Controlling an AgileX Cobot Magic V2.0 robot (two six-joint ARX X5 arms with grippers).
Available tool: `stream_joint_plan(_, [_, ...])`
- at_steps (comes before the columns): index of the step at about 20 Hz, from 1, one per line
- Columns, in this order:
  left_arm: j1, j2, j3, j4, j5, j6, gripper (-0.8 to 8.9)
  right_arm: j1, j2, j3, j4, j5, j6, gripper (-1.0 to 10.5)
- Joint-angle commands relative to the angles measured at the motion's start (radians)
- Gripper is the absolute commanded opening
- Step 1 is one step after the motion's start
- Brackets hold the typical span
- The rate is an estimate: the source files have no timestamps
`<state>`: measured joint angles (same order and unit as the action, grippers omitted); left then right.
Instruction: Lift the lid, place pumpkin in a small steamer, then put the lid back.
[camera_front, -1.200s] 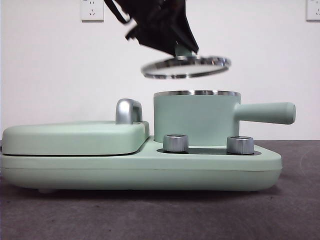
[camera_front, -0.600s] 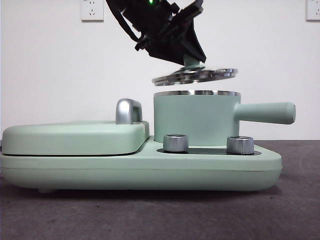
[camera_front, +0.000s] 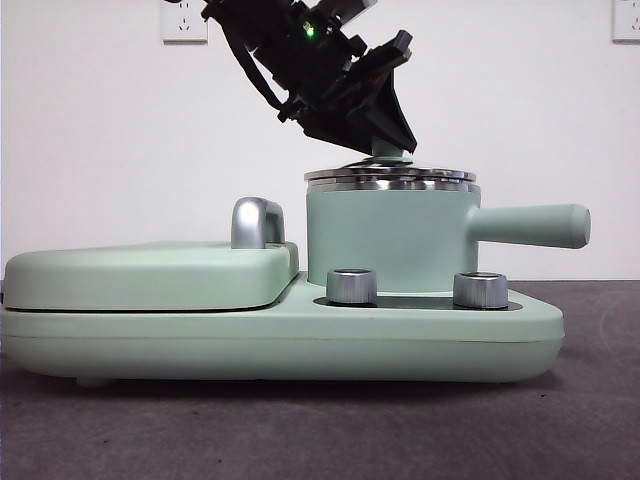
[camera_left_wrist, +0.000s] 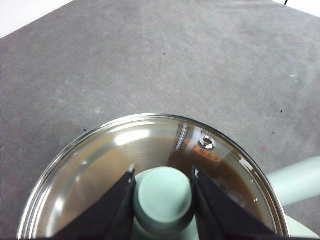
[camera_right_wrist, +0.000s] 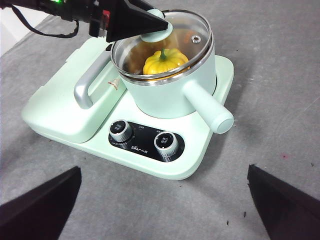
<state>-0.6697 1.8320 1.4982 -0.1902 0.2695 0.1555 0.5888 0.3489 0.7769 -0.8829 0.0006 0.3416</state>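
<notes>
The glass lid (camera_front: 390, 176) lies level on the steel rim of the small steamer (camera_front: 390, 240). My left gripper (camera_front: 385, 140) comes down from the upper left and is shut on the lid's mint-green knob (camera_left_wrist: 162, 197). Through the glass, the right wrist view shows the yellow pumpkin (camera_right_wrist: 165, 61) with its green stem inside the steamer (camera_right_wrist: 170, 95). My right gripper (camera_right_wrist: 164, 169) hangs open well in front of the unit, holding nothing.
The steamer stands on a wide mint-green base unit (camera_front: 300, 335) with two silver knobs (camera_front: 352, 286). Its long handle (camera_front: 530, 225) sticks out to the right. A flat mint-green cover (camera_front: 150, 275) with a steel handle (camera_front: 255, 222) sits on the left.
The left gripper has come down with the lid, which hung tilted above the steamer and now sits flat on its rim.
</notes>
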Motion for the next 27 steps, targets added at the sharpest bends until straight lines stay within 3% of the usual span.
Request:
stream_joint_plan(1, [-0.017, 0.034, 0.021, 0.026, 0.016, 0.016, 0.15, 0.007, 0.0, 0.002, 0.007, -0.001, 0.011, 5.4])
stream_joint_plan(14, [-0.029, 0.039, 0.021, 0.018, -0.042, 0.042, 0.43, 0.007, 0.0, 0.002, 0.008, 0.0, 0.014, 5.4])
stream_joint_plan(15, [-0.029, 0.039, 0.021, 0.021, -0.042, 0.042, 0.95, 0.007, 0.0, 0.002, 0.008, -0.001, 0.014, 5.4])
stream_joint_plan(18, [-0.029, 0.036, 0.045, 0.018, -0.042, 0.018, 5.7, 0.007, 0.0, 0.002, 0.007, 0.0, 0.014, 5.4])
stream_joint_plan(19, [-0.028, 0.025, 0.061, 0.006, -0.042, 0.013, 6.38, 0.007, 0.0, 0.002, 0.007, 0.0, 0.014, 5.4])
stream_joint_plan(22, [-0.027, -0.033, 0.139, -0.108, -0.045, 0.004, 6.26, 0.007, 0.0, 0.002, 0.007, 0.0, 0.011, 5.4])
stream_joint_plan(27, [-0.027, -0.248, 0.191, -0.47, -0.03, -0.086, 6.26, 0.007, 0.0, 0.002, 0.007, -0.008, 0.009, 5.4])
